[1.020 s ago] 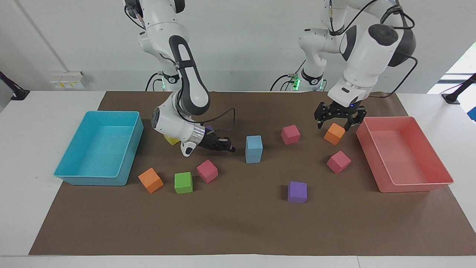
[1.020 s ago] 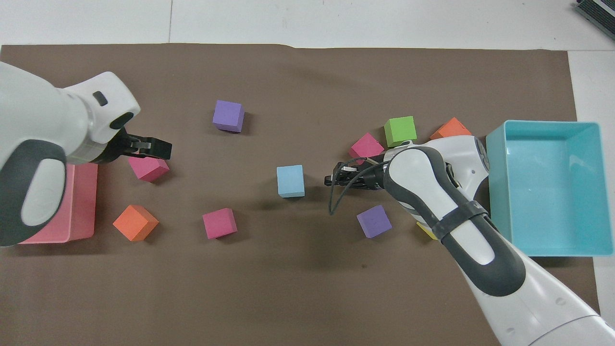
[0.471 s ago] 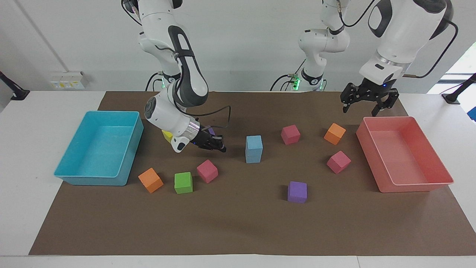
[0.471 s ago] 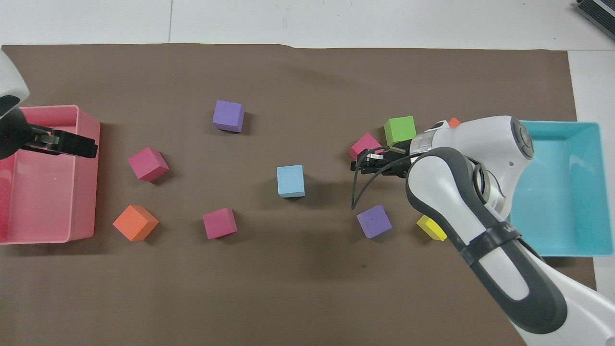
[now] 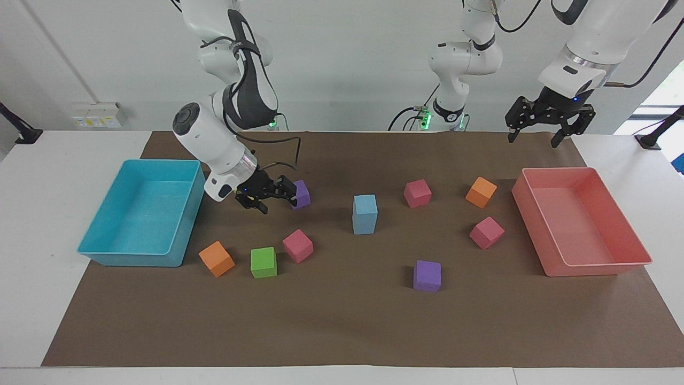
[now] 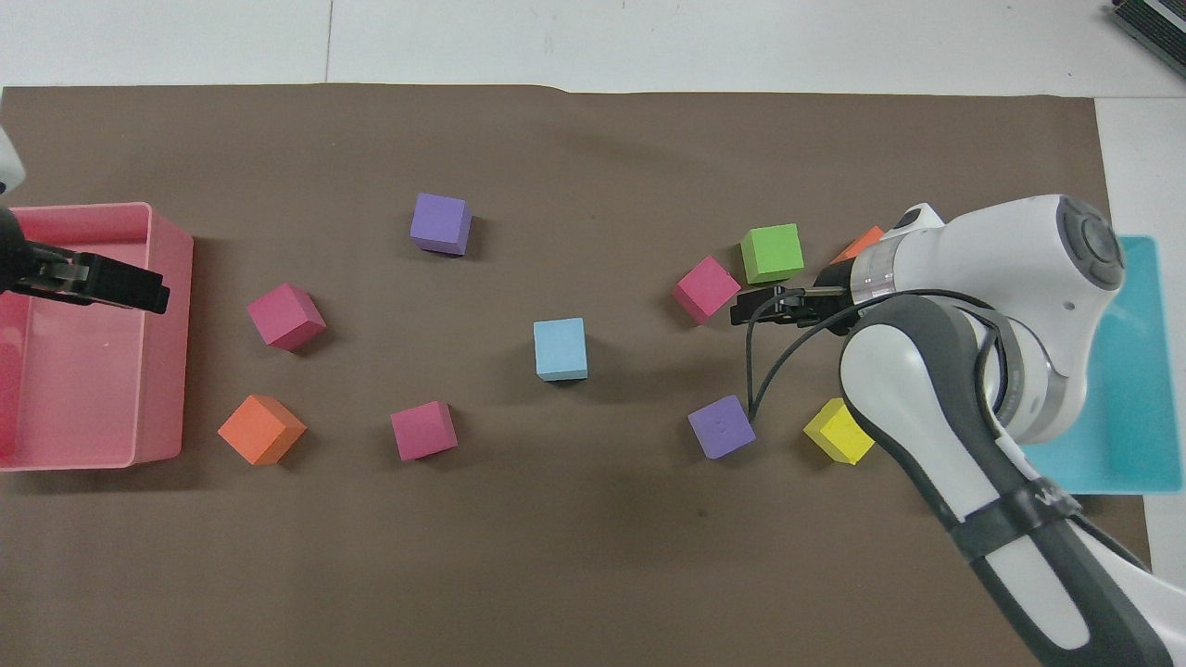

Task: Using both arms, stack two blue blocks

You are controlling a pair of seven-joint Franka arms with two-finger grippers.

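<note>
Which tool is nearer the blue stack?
Right. The right tool is raised toward the turquoise tray's end, well to the side of the blue stack. The left tool is raised over the pink tray, well clear.

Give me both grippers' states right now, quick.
Left gripper: open, holding nothing, raised over the pink tray.
Right gripper: open, holding nothing, beside a purple block.
</note>
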